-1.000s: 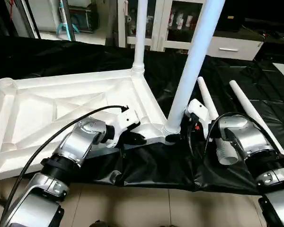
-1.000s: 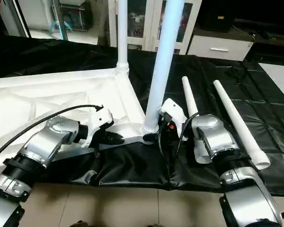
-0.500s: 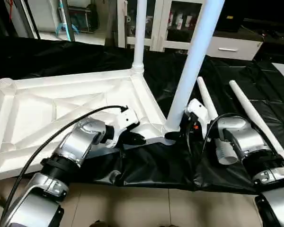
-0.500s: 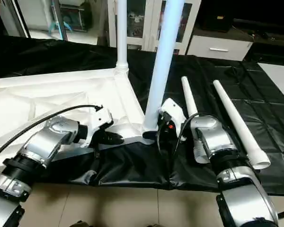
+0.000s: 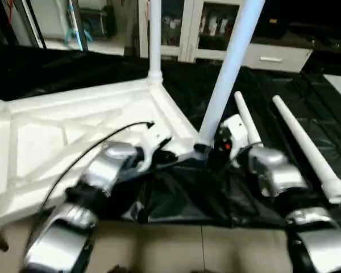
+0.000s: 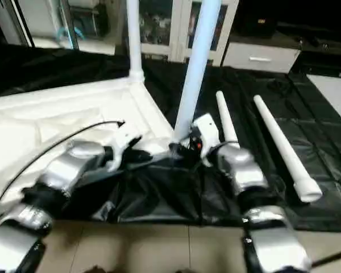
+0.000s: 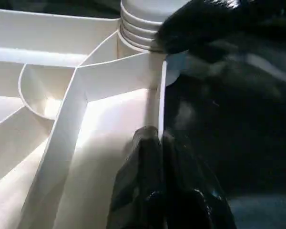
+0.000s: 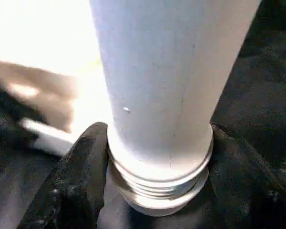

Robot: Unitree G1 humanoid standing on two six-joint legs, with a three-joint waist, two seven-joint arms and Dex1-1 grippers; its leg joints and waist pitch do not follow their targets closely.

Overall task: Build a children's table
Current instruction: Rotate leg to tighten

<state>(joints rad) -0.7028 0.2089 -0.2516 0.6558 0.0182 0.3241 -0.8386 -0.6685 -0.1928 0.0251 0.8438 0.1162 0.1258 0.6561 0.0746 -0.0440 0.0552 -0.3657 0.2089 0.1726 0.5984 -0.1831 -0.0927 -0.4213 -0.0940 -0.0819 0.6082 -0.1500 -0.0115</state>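
Left eye view: your tabletop (image 5: 74,122) lay underside up, ribs showing, on the black sheet (image 5: 307,91) that covered the worktop. Two legs stood upright in its corner sockets: the far leg (image 5: 154,40) at the back corner and the near leg (image 5: 230,62) at the corner closest to your right arm. Two loose legs (image 5: 304,145) lay flat on the sheet to the right of the tabletop, side by side and apart from each other.

Your left tool (image 7: 155,143) had its two fingers pressed together on the thin edge wall of the tabletop, just beside the near leg's socket. Your right tool (image 8: 155,157) had its fingers (image 8: 71,186) spread to either side of the near leg's base, at the threaded collar; both fingers sat against the collar, so the tool was clamped on the near leg.
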